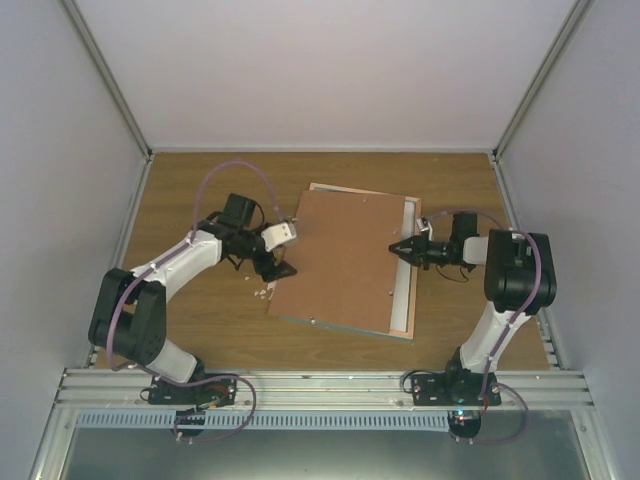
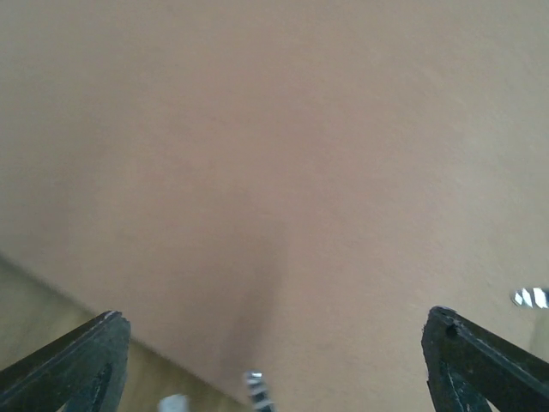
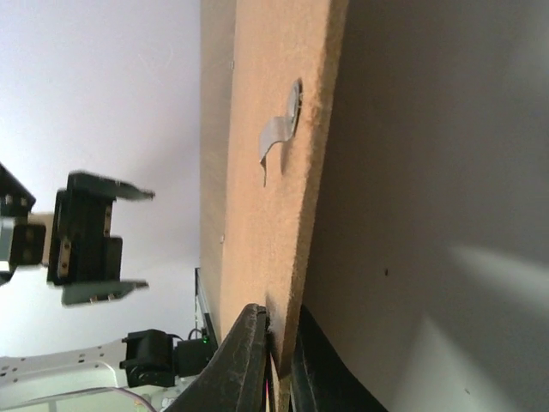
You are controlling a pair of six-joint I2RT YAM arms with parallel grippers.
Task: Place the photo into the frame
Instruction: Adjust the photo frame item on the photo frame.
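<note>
Lab test cell: white panel walls (image 1: 330, 70), aluminium rail (image 1: 320, 385), wooden tabletop (image 1: 200, 190).

No readable text, label, brand or number on anything visible

Brown backing board (image 1: 340, 262) covers frame (image 1: 350, 327); bare table (image 1: 400, 170) behind it.

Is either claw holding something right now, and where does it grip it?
The right gripper pinches the brown backing board by its right edge; the left gripper is open, holding nothing.
</note>
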